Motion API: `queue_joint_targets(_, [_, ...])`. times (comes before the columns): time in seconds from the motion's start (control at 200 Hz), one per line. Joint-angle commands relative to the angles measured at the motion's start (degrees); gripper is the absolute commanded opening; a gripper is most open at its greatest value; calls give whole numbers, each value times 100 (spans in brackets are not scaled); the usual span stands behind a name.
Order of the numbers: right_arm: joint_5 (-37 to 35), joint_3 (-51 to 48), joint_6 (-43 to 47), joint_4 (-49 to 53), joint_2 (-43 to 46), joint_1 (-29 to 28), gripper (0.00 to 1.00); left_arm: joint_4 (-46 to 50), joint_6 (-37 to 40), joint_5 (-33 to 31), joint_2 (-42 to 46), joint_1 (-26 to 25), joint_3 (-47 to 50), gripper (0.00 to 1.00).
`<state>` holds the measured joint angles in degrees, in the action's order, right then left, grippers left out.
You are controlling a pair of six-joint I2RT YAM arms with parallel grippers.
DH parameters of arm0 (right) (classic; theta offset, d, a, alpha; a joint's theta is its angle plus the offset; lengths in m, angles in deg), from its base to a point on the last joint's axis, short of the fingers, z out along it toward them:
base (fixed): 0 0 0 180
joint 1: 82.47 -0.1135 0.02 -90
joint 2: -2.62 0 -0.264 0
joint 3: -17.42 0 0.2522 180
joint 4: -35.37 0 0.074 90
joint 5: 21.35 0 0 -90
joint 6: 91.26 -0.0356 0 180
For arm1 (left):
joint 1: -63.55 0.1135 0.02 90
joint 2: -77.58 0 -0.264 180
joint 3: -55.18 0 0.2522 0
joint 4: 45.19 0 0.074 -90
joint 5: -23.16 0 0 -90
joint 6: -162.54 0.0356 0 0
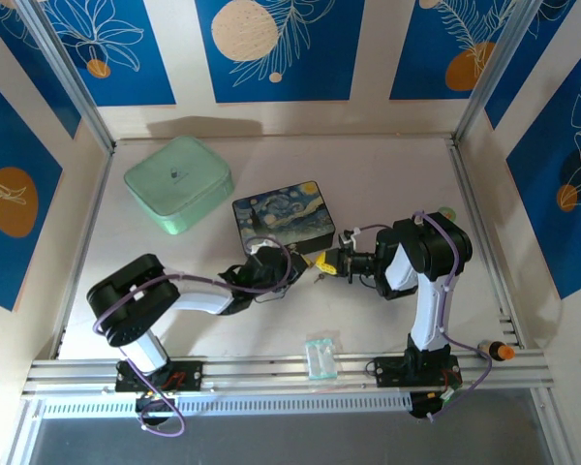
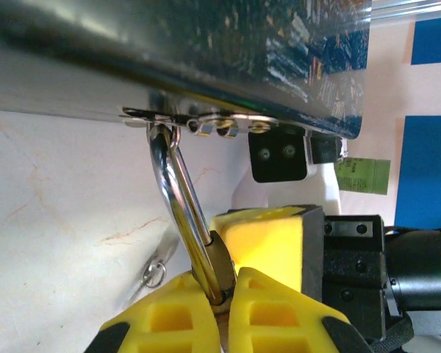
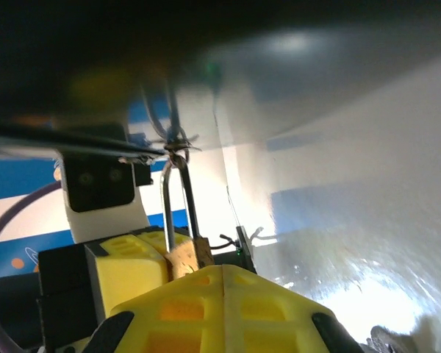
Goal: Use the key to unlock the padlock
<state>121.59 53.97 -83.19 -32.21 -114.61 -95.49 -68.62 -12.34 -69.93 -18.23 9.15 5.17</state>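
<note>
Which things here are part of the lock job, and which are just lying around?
In the job:
- padlock, clamped in the left gripper
- painted tin whose hasp it hangs from
- right gripper, shut beside it
- small silvery loop, possibly the key

Lying about:
- green tin
- clear packet by the front rail

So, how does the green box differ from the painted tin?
The green box is plain mint and larger; the painted tin is dark blue with swirls and smaller. The green box stands alone at the back left; the painted tin carries the padlock on its front latch. Both are closed, rounded rectangles.
</note>
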Motion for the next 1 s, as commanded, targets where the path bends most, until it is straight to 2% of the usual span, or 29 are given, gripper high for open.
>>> queue_joint_targets(0.0, [-43,-165,295,96,-22,-23,0,286,-263,330,-295,47,-105,0])
queue_joint_targets(0.15, [-87,-260,607,503,174,28,0,966,304,97,-386,144,-424,0])
queue_joint_targets(0.33, [-310,-218,1227,1716,750,20,0,936,456,176,-749,278,-628,0])
queue_joint_targets(0.395, [-441,-176,1601,2424,1111,14,0,1217,573,109,-759,267,-710,0])
queue_joint_targets(0.475, [-799,3,2318,3880,1701,-28,0,1434,659,-27,-700,262,-670,0])
queue_joint_targets(0.56, [-1415,320,3169,5601,2293,-158,0,1800,793,-203,-594,262,-672,9])
queue_joint_targets(0.635, [-1876,574,3636,6576,2613,-283,1,1929,842,-227,-549,262,-659,11])
queue_joint_targets(0.755, [-2282,822,4018,7305,2740,-331,2,1947,841,-282,-553,260,-592,15])
queue_joint_targets(0.88, [-2746,1076,4473,7908,2782,-479,5,2053,869,-305,-553,257,-561,25])
queue_joint_targets(0.996, [-3077,1244,4890,8344,2895,-668,12,2110,894,-319,-506,245,-523,31])
